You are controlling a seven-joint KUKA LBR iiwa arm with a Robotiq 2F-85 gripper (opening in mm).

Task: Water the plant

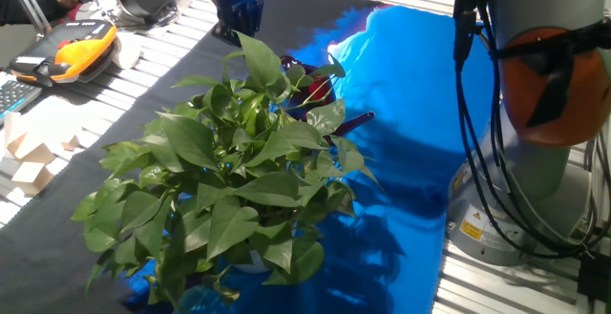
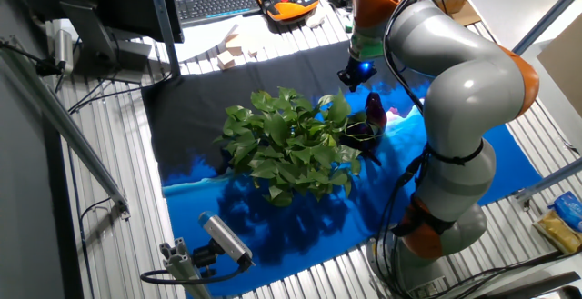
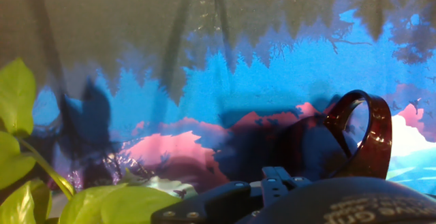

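Note:
The plant (image 1: 239, 161), a big bushy houseplant with glossy green leaves, stands in the middle of the table; it also shows in the other fixed view (image 2: 291, 144), and a few of its leaves (image 3: 20, 149) show at the left of the hand view. The dark maroon watering can (image 1: 320, 93) stands right behind it, partly hidden by leaves, its spout pointing right. The can shows too in the other fixed view (image 2: 368, 122), and its looped handle (image 3: 371, 135) in the hand view. My gripper (image 1: 239, 30) hangs above the black cloth beyond the plant, apart from the can, fingers shut and empty (image 2: 353, 79).
A blue and black printed cloth (image 1: 401, 75) covers the table. An orange teach pendant (image 1: 81, 42) and wooden blocks (image 1: 29, 157) lie at the left edge. My arm's base (image 1: 535, 161) with cables stands at the right. A camera on a stand (image 2: 223, 240) shows at the near edge of the other fixed view.

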